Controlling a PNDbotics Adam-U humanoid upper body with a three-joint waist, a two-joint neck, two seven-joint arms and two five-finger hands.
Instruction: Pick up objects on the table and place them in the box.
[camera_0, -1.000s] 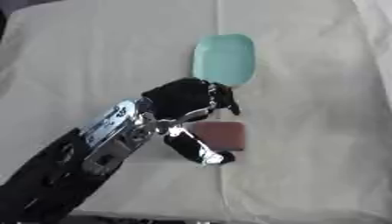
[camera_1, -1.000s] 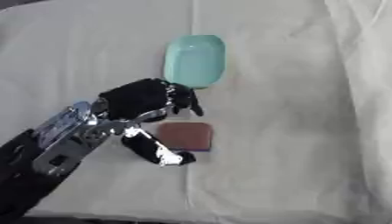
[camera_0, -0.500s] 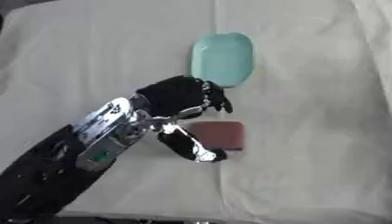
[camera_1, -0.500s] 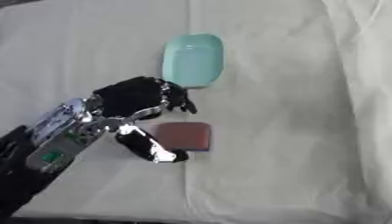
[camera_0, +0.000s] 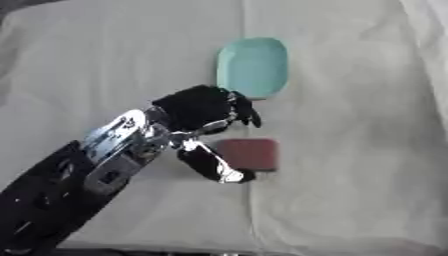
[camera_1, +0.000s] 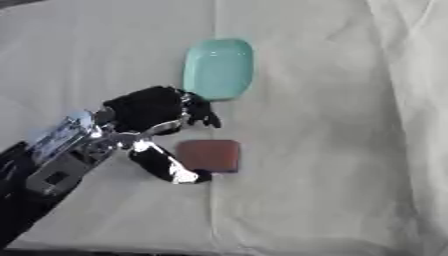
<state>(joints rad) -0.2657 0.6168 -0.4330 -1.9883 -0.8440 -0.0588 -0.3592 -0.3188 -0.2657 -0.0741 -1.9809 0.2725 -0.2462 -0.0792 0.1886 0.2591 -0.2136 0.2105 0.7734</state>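
The table (camera_0: 367, 125) is covered with a wrinkled cream cloth. A small reddish-brown block (camera_0: 250, 154) lies flat near the middle. It looks like a rectangle with round corners. Behind it, a little apart, lies a flat mint-green squarish thing (camera_0: 253, 67). The left hand (camera_0: 203, 111) comes in from the lower left. Its fingers curl above the block, its thumb reaches beside it, and it holds nothing.
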